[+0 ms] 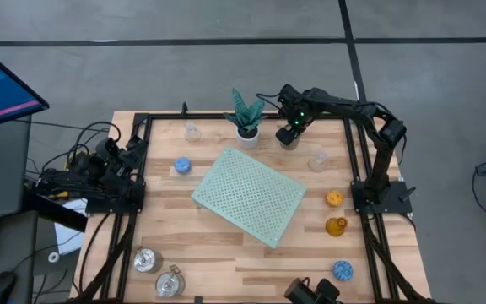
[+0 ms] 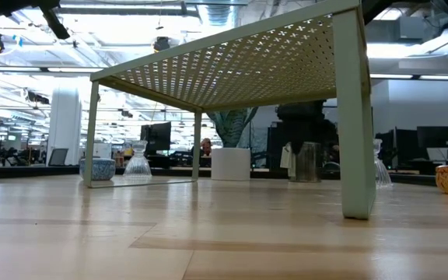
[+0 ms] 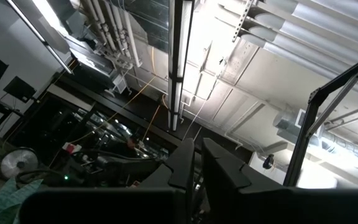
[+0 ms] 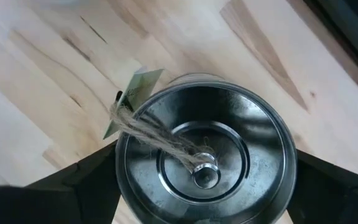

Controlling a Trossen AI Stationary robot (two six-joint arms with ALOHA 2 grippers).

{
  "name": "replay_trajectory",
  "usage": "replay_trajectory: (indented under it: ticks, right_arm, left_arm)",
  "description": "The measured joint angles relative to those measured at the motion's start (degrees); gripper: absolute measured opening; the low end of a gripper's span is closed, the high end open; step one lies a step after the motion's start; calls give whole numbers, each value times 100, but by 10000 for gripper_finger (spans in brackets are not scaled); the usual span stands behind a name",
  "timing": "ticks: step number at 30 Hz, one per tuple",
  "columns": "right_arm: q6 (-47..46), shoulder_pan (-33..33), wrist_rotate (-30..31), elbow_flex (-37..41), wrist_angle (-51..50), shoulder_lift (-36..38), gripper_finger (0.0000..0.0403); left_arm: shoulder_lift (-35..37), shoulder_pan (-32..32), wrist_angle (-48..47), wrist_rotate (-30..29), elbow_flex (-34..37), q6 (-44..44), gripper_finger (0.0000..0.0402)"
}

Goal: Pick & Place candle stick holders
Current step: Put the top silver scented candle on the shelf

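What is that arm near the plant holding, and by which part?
The right gripper has a silver metal candle holder between its fingers, one finger at each side of the cup's round wall. Whether they are gripping it cannot be told.

Three silver holders [image 1: 148,260] [image 1: 170,283] [image 1: 288,136], two blue [image 1: 182,165] [image 1: 342,270], two clear [image 1: 192,131] [image 1: 317,160], orange [image 1: 334,198], amber [image 1: 336,226].

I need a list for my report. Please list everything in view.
plant: 1, green, white pot, top middle of high view
stand: 1, pale green, centre
silver holders: 3, two lower left, one by plant
clear holders: 2, top, left and right of plant
blue holders: 2, left of stand, lower right
orange holder: 1, right of stand
amber holder: 1, below orange
table: 1, wood
left tool: shut, table's left
right tool: over silver holder by plant
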State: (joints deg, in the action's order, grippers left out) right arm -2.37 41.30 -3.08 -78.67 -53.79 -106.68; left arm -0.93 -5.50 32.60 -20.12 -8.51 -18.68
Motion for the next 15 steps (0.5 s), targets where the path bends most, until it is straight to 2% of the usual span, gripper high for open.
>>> replay_trajectory:
  ticks: [6, 15]
  right_arm:
    - [136, 9, 237, 26, -313, 242, 335]
    - [27, -19, 338, 17, -755, 1350, 337]
  left_arm:
    - [0, -2, 0, 2, 0, 0, 30]
    - [0, -2, 0, 0, 0, 0, 30]
